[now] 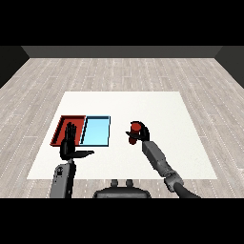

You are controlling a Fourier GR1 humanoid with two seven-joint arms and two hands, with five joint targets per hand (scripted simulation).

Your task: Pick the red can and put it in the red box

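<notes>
Look right of the frame's middle: your right hand (138,135) is curled round the red can (136,127), and the can's red top shows above the black fingers. The can sits over bare white table (143,102), well apart from both trays; whether its base touches the surface you cannot tell from this view.

The red tray (62,125) lies at the left of the frame, and the light blue tray (97,131) is just beside it on the right, their long edges meeting. The blue tray stands between the can and the red tray.

Your left hand (69,144) is raised with its fingers straight and spread, thumb out to the right, holding nothing. It covers the lower right part of the red tray, so that corner is hidden from you.

Open table runs between the can and the blue tray's right edge, and wider still across the upper part and the right side of the frame. The red tray's left edge lies near the table's left edge, with little margin there.
</notes>
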